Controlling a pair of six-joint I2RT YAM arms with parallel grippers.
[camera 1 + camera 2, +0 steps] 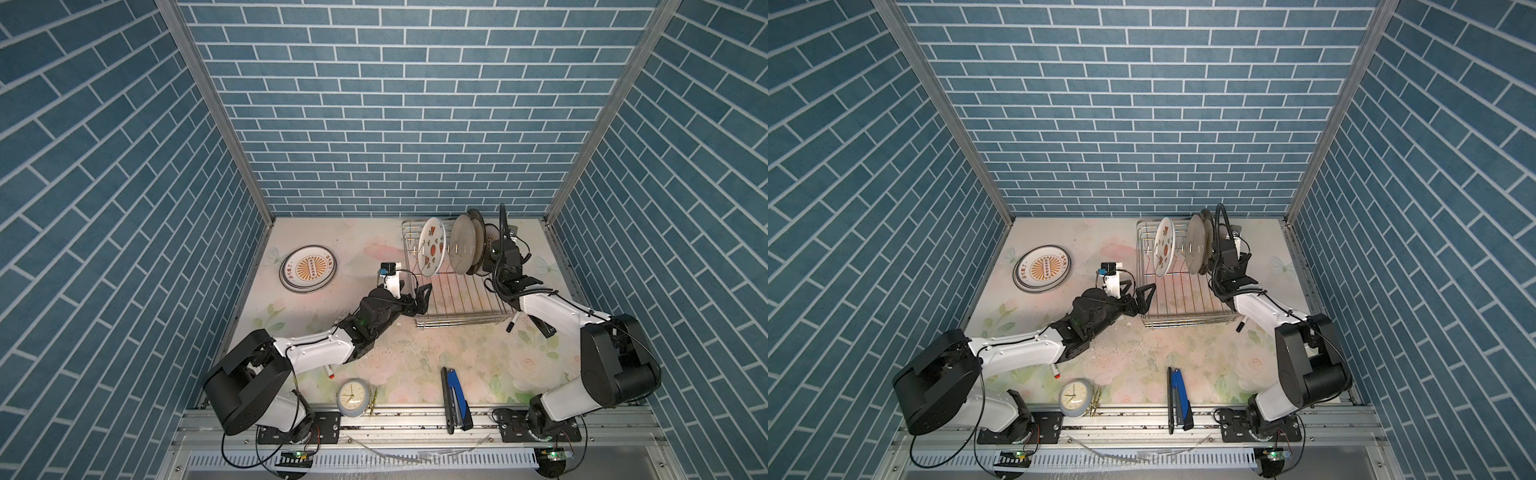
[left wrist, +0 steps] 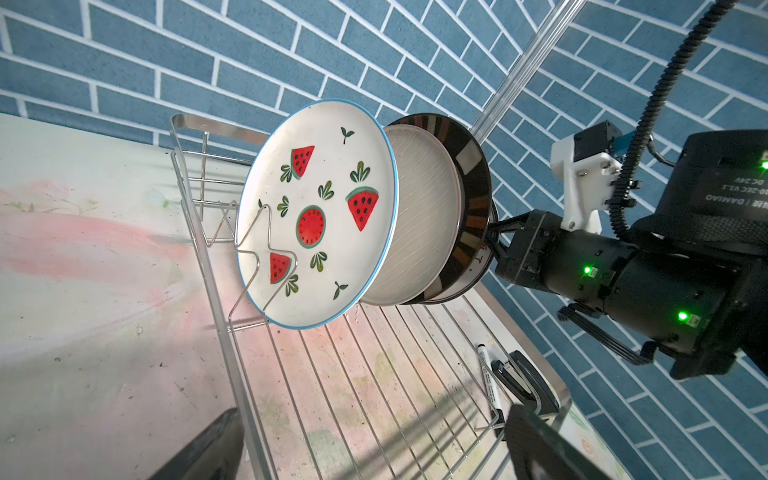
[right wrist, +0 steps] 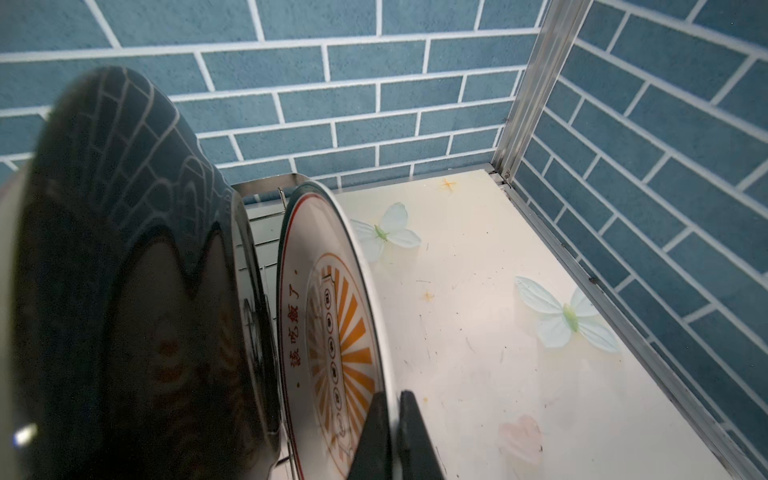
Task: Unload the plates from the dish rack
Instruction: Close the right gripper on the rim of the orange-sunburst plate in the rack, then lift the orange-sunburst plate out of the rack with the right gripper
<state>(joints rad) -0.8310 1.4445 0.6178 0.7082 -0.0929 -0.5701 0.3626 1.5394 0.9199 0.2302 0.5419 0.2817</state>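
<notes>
The dish rack (image 1: pixel 461 299) stands at the back right. Upright in it are a watermelon plate (image 2: pixel 324 216), a greyish plate (image 2: pixel 424 232), a dark-banded plate (image 2: pixel 469 199) and, at the far right end, an orange sunburst plate (image 3: pixel 332 324). My right gripper (image 3: pixel 388 419) is shut on the rim of that sunburst plate. My left gripper (image 1: pixel 417 299) is open and holds nothing. It hovers well above the rack's front left corner, its fingers (image 2: pixel 208 449) clear of the wires. A stack of plates (image 1: pixel 308 270) topped by another sunburst plate lies flat on the table at the back left.
A black marker (image 1: pixel 512 322) and a black stapler (image 1: pixel 542 326) lie by the rack's right front corner. Along the front edge are a small clock (image 1: pixel 352 397), a blue and black stapler (image 1: pixel 455 399) and a red-tipped marker (image 1: pixel 330 372). Tiled walls close three sides.
</notes>
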